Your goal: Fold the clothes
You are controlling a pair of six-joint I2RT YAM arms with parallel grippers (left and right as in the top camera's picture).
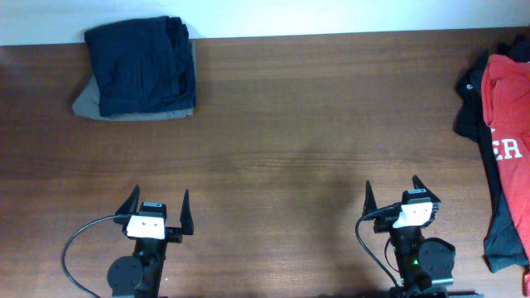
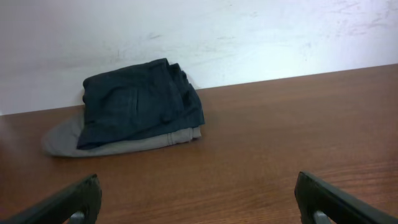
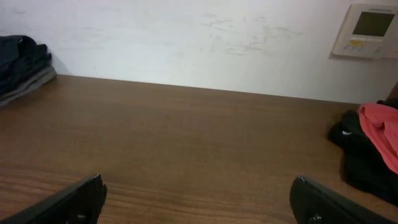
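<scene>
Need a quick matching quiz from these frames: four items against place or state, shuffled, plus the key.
Items
1. navy shorts
2. grey shorts
3. red shirt
4. left gripper

Place or state
A. at the right edge of the table, lying on dark clothes
B. open, holding nothing
C. far left, underneath the other shorts
D. far left, folded on top of the other shorts

Pairs: 1-D, 2-C, 3-A, 4-B
</scene>
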